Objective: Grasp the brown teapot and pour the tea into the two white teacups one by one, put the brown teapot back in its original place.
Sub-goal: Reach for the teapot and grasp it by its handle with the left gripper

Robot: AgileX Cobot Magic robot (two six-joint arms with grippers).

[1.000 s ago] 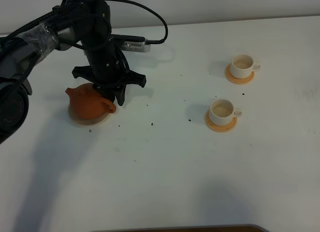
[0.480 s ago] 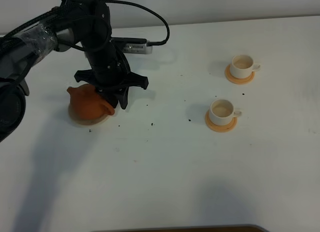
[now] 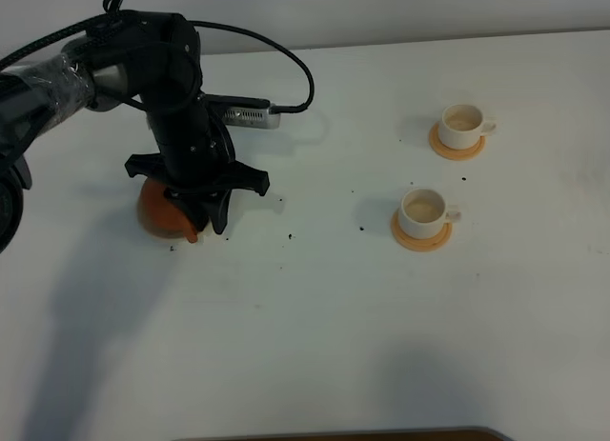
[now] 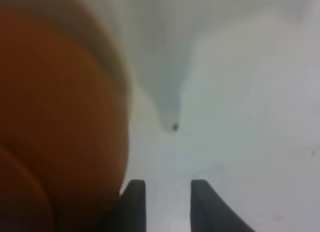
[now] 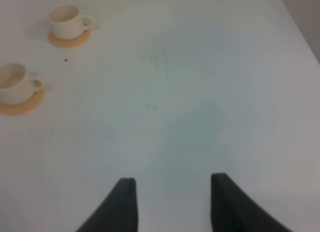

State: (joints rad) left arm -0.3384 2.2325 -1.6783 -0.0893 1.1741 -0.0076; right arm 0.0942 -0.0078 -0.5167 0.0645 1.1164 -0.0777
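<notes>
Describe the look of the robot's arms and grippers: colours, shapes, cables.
The left arm is black, its upper link wrapped in shiny clear film. A black cable loops to a small grey box at the wrist. The left gripper and right gripper each have two dark, tapering fingers.

High camera overlooks table [image 3: 324,308]; left wrist close against brown teapot [image 4: 55,122]; right wrist shares teacups [image 5: 67,20].
</notes>
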